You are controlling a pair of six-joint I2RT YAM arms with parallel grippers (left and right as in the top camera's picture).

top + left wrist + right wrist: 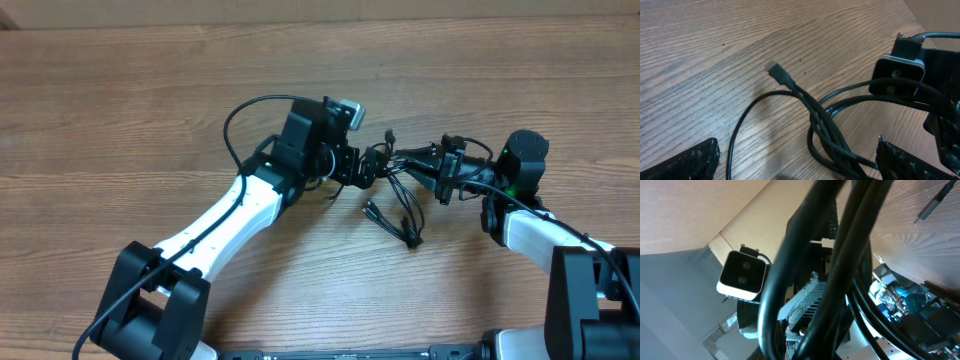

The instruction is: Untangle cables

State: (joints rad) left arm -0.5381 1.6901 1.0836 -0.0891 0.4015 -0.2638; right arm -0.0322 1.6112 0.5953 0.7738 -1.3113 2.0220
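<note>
1. The right gripper [415, 163] is hard to read. In its own wrist view the thin black cables [840, 255] cross right in front of the lens and hide the fingers. The overhead view shows only dark shapes there, so I cannot tell whether it is spread or clamped.
2. The left gripper [797, 155] has its textured black fingers [690, 160] wide apart at the frame's lower corners, both cut off. The cables [825, 125] run between them, nearer the 3 o'clock finger, and are not pinched.
3. Overhead, the cables [395, 205] bunch between the two grippers. The left gripper [360, 168] is at 9 o'clock of the knot and the right at 3 o'clock. Loose loops trail toward 5 o'clock across the brown wood-grain table [150, 100].
4. One small black plug [774, 67] hangs in the air above the table, pointing to 11 o'clock.
5. The square grey-rimmed wrist camera [897, 75] of the right arm sits over the cables at 2 o'clock.
</note>
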